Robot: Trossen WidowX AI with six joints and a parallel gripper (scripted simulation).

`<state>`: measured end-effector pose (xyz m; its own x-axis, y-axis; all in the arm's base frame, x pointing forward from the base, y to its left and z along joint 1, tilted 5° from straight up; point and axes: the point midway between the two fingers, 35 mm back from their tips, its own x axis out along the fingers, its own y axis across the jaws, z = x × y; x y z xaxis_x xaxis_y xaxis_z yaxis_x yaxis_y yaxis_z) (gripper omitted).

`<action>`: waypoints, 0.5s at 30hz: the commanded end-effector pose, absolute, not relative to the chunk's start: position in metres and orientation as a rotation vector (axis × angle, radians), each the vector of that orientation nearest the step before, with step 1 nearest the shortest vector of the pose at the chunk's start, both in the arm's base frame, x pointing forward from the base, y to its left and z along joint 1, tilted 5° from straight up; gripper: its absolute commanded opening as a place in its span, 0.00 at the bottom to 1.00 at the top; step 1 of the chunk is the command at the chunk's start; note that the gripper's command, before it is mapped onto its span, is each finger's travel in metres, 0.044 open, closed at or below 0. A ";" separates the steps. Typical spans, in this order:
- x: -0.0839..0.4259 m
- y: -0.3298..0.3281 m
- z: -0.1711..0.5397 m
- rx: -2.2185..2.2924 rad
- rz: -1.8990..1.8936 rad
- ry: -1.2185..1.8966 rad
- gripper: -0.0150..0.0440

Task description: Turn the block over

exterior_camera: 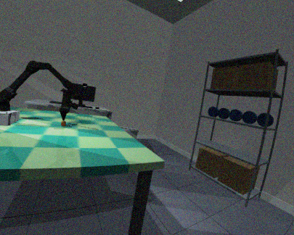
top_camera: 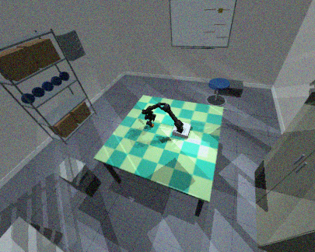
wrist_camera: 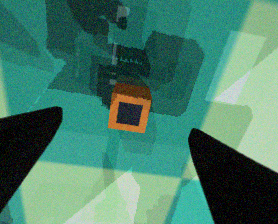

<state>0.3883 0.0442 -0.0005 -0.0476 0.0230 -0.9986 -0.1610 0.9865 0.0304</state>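
The orange block (top_camera: 152, 125) (exterior_camera: 63, 123) (wrist_camera: 113, 117) is small and rests on the checkered table (top_camera: 156, 154) (exterior_camera: 99, 142) (wrist_camera: 75, 185). In the wrist view its upper face shows a dark square mark, and a plain darker orange side shows along its top edge. My gripper (exterior_camera: 63, 119) (wrist_camera: 128, 124) is open and points down just above the block. In the wrist view the block lies between the two widely spaced fingertips, touching neither. In the top view the fingertips are small and dark beside the block. The block's underside is hidden.
My arm's white base (top_camera: 181, 131) (exterior_camera: 4, 117) stands on the table. A metal shelf (exterior_camera: 240, 93) with boxes and blue balls, a blue stool (top_camera: 218, 84) and a cabinet stand away from the table. A desk with a monitor (exterior_camera: 87, 92) shows behind the arm.
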 end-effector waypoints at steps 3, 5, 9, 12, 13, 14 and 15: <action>0.389 0.045 -0.008 -0.108 0.154 1.607 1.00; 0.389 0.045 -0.011 -0.108 0.154 1.607 1.00; 0.389 0.045 -0.018 -0.108 0.154 1.607 1.00; 0.388 0.045 -0.023 -0.108 0.154 1.607 1.00; 0.388 0.045 -0.024 -0.108 0.154 1.607 1.00; 0.388 0.045 -0.026 -0.108 0.154 1.607 1.00; 0.388 0.045 -0.028 -0.108 0.154 1.607 1.00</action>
